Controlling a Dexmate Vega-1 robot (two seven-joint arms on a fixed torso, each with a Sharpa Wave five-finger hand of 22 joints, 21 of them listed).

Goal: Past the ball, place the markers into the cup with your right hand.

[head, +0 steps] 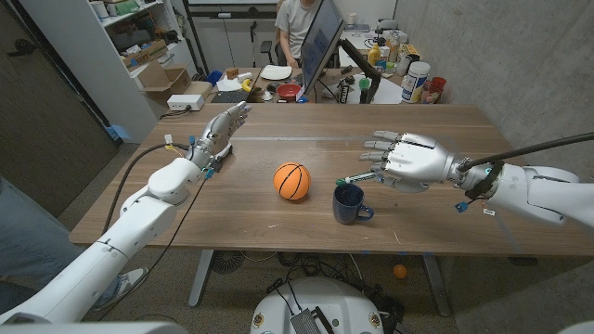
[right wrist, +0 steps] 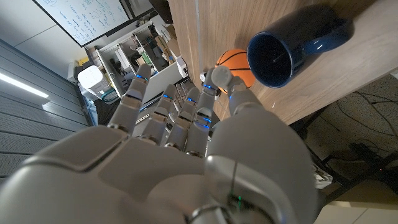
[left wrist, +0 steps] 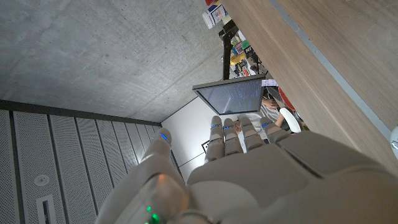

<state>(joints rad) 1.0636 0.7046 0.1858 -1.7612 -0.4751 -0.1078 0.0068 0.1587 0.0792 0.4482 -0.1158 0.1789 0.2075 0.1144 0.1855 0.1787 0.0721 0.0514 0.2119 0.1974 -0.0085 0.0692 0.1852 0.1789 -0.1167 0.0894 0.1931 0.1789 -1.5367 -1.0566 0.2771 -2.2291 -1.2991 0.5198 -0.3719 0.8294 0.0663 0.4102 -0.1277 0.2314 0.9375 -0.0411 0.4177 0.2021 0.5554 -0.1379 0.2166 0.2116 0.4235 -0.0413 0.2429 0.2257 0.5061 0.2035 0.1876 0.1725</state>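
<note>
An orange basketball-patterned ball (head: 291,180) sits mid-table, with a dark blue cup (head: 351,203) just to its right. My right hand (head: 404,160) hovers beyond and right of the cup and pinches a thin marker (head: 355,179) with a green end, its tip right above the cup's rim. In the right wrist view the cup (right wrist: 298,43) gapes open past my fingers, with the ball (right wrist: 233,62) beside it. My left hand (head: 223,125) is at the table's far left, fingers stretched out and holding nothing; the left wrist view looks along its palm (left wrist: 249,168).
A person sits behind the table's far edge at a dark monitor (head: 320,42). Bottles and jars (head: 413,82), a red bowl (head: 289,91) and a white box (head: 184,100) crowd the far edge. A cable runs along my left arm (head: 148,213).
</note>
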